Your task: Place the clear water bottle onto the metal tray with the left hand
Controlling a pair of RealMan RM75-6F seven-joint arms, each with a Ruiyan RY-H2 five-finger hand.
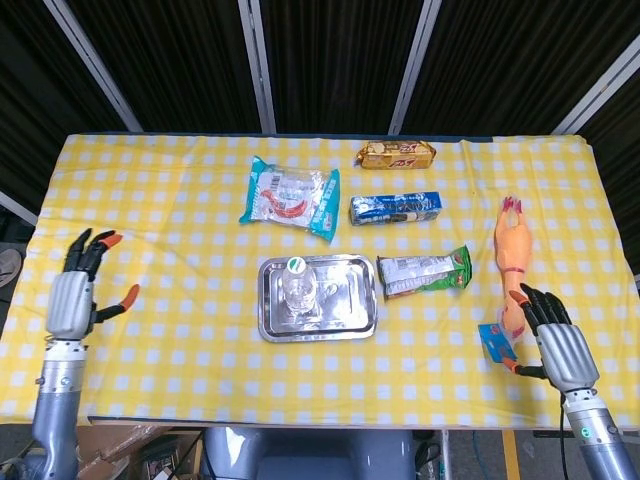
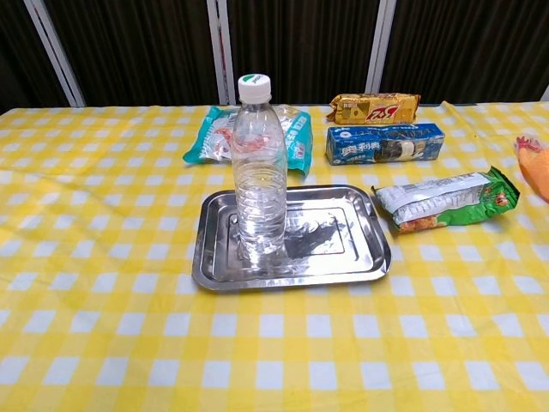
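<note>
The clear water bottle point(image 2: 260, 176) with a white cap stands upright on the left part of the metal tray point(image 2: 343, 249); from the head view the bottle point(image 1: 297, 284) shows from above inside the tray point(image 1: 352, 310). My left hand point(image 1: 78, 290) is far off at the table's left edge, fingers spread, holding nothing. My right hand point(image 1: 555, 340) sits near the table's right front corner, fingers apart and empty. Neither hand appears in the chest view.
A teal snack bag point(image 1: 290, 196), a gold biscuit pack point(image 1: 397, 154) and a blue cookie box point(image 1: 396, 207) lie behind the tray. A green snack pack point(image 1: 424, 270) lies right of it. A rubber chicken point(image 1: 512, 255) and a small blue packet point(image 1: 494, 343) lie by my right hand.
</note>
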